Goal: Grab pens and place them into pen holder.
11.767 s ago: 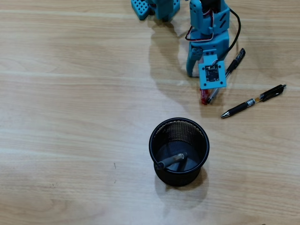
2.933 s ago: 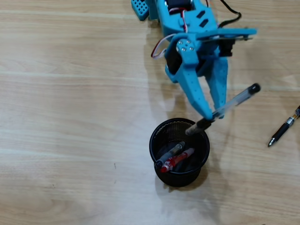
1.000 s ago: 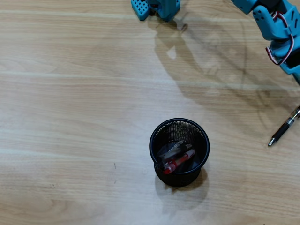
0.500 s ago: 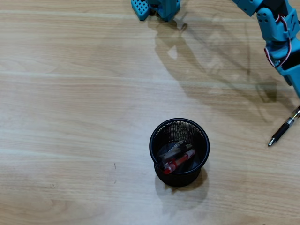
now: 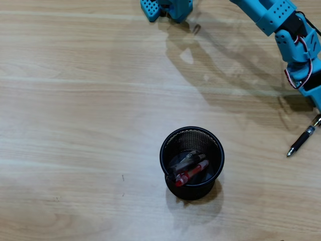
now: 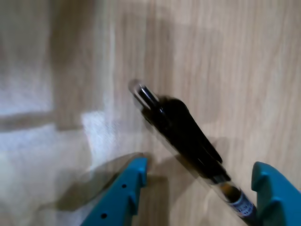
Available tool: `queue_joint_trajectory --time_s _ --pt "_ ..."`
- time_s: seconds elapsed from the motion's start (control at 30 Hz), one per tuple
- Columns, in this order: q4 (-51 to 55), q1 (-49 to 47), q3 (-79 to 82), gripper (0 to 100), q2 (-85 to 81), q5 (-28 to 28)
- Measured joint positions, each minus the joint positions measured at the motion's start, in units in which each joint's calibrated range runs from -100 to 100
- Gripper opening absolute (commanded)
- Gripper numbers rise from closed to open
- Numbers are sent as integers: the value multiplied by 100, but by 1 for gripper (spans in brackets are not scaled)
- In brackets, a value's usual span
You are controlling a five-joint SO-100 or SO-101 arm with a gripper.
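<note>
Wood-grain surface (image 5: 75, 125) with the pen holder (image 5: 218, 150) as the landmark, and one black pen (image 5: 301, 141) left lying out.

Going left to right in the overhead view, the black mesh pen holder stands upright near the middle, and inside it lie a red pen (image 5: 191, 172) and clear-barrelled pens (image 5: 186, 159) slanting across the bottom. Well to the right of the holder, at the picture's edge, the black pen lies flat on the wood, its tip pointing down-left. The blue arm (image 5: 281, 20) reaches in from above the holder's right, ending over that pen's upper end. In the wrist view the pincer (image 6: 200, 186) stands wide, its two blue fingers (image 6: 127, 188) either side of the blurred pen (image 6: 188, 136), gripping nothing.
</note>
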Motion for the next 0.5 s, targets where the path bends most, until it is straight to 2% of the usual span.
queue_joint_trajectory --time_s 0.07,0.1,0.3,0.5 --pt "-17 -114 -9 3 42 -151" --pt "0 -181 -9 2 51 -359" --pt "-9 -391 -18 2 110 -1399" --pt "-9 -400 -27 2 110 -1477"
